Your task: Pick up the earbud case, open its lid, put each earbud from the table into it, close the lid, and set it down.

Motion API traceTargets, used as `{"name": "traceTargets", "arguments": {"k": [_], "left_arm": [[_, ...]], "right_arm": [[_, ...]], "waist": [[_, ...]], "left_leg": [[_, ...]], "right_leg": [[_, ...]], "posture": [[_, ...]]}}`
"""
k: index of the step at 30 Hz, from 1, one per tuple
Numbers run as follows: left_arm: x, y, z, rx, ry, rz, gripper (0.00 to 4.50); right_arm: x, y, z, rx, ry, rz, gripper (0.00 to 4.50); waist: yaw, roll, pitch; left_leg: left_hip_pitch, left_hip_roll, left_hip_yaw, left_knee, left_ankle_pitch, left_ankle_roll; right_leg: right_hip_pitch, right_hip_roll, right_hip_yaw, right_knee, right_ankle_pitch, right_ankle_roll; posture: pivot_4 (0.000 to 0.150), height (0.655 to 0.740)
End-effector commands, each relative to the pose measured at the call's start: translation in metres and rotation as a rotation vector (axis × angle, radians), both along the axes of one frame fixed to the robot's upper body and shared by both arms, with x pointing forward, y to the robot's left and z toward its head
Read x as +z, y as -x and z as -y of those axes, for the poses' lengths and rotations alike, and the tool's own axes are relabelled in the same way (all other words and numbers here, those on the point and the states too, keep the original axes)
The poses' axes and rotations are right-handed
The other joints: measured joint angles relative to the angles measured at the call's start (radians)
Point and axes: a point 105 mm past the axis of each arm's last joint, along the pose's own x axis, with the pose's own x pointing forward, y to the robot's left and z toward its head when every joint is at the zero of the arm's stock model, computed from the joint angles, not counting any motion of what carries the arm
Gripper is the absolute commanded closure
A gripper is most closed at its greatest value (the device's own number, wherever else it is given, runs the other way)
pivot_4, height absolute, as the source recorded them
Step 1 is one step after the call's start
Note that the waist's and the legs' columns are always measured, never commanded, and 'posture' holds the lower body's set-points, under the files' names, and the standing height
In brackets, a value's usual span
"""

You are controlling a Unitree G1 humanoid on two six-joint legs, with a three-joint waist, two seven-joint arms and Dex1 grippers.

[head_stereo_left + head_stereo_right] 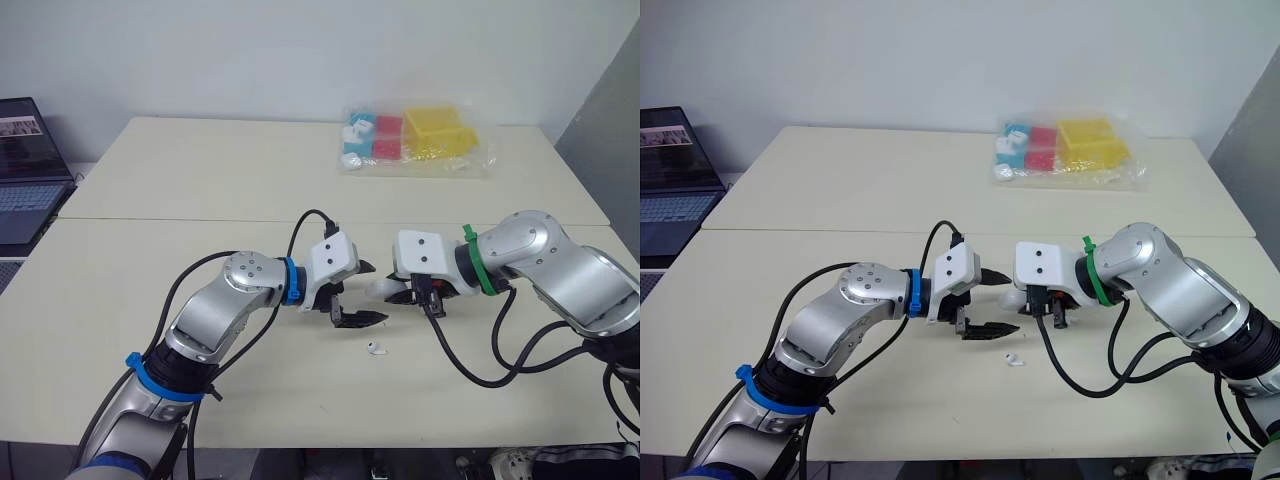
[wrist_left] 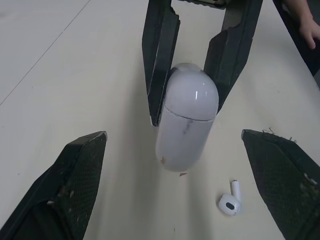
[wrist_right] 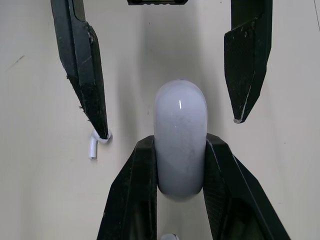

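Table cream, laptop off its edge at 9 o'clock, clear bag of coloured blocks at 1 o'clock. Left gripper jaws spread wide, facing the case end from 9 o'clock, not touching it. Right gripper jaws clamped on the white earbud case, lid shut, near table centre. One earbud lies on the table, near the case at its 6 o'clock.

The cream worktop had a seam across its middle. A white earbud lay on the near half. A clear bag of coloured pieces lay toward the far edge.
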Motion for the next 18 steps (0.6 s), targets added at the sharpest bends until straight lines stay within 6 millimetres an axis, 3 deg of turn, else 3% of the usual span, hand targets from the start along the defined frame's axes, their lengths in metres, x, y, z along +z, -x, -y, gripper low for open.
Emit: {"name": "traceTargets", "arguments": {"k": [1, 6, 14, 18], "left_arm": [[0.0161, 0.0037, 0.0027, -0.039, 0.022, 0.068, 0.00], [0.0180, 0.0032, 0.0044, -0.038, 0.036, 0.068, 1.14], [0.0131, 0.0081, 0.0057, -0.062, 0.023, 0.068, 3.58], [0.0126, 0.0085, 0.0061, -0.064, 0.021, 0.069, 3.71]], "right_arm": [[0.0072, 0.0003, 0.0018, 0.012, -0.005, 0.040, 3.70], [0.0055, 0.0000, 0.0027, 0.011, -0.004, 0.039, 3.70], [0.0056, 0.0008, 0.0021, 0.011, -0.017, 0.032, 3.70], [0.0063, 0.0020, 0.0004, 0.013, -0.030, 0.024, 3.70]], "waist": [[0.000, 0.000, 0.000], [0.000, 0.000, 0.000], [0.000, 0.000, 0.000], [0.000, 0.000, 0.000]], "left_leg": [[0.000, 0.000, 0.000, 0.000, 0.000, 0.000], [0.000, 0.000, 0.000, 0.000, 0.000, 0.000], [0.000, 0.000, 0.000, 0.000, 0.000, 0.000], [0.000, 0.000, 0.000, 0.000, 0.000, 0.000]], "right_leg": [[0.000, 0.000, 0.000, 0.000, 0.000, 0.000], [0.000, 0.000, 0.000, 0.000, 0.000, 0.000], [0.000, 0.000, 0.000, 0.000, 0.000, 0.000], [0.000, 0.000, 0.000, 0.000, 0.000, 0.000]], "posture": [[0.150, 0.7400], [0.150, 0.7400], [0.150, 0.7400], [0.150, 0.7400]]}}
